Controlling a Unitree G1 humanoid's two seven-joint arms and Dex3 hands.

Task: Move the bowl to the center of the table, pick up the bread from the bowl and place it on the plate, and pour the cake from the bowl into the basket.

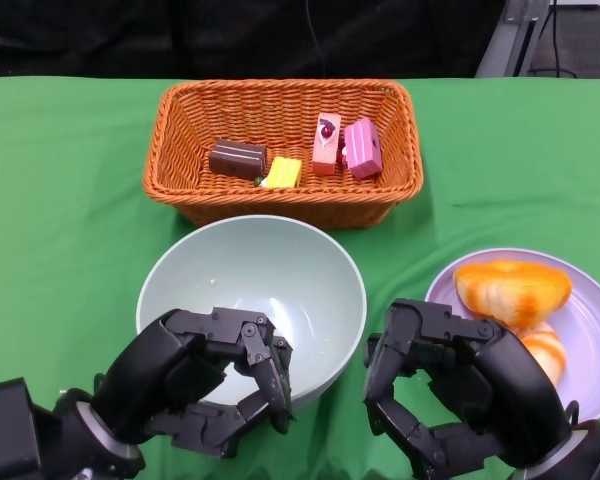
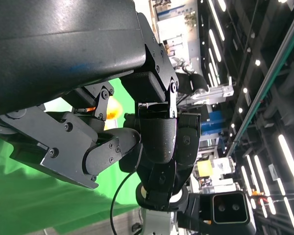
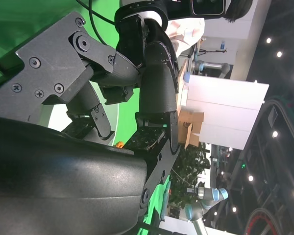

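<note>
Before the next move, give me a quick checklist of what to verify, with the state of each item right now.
1. Bowl emptied: ok, the head view shows nothing inside it.
2. Cakes in the basket: ok, four small pieces lie inside.
3. Bread on the plate: ok, orange pieces rest on it.
4. Left hand free of the bowl: ok, its fingers curl in the air above the near rim and are not gripping it.
5. Right hand free: ok, fingers curled, nothing seen in them.
6. Bowl upright on the table: ok, it sits level just in front of the basket.
</note>
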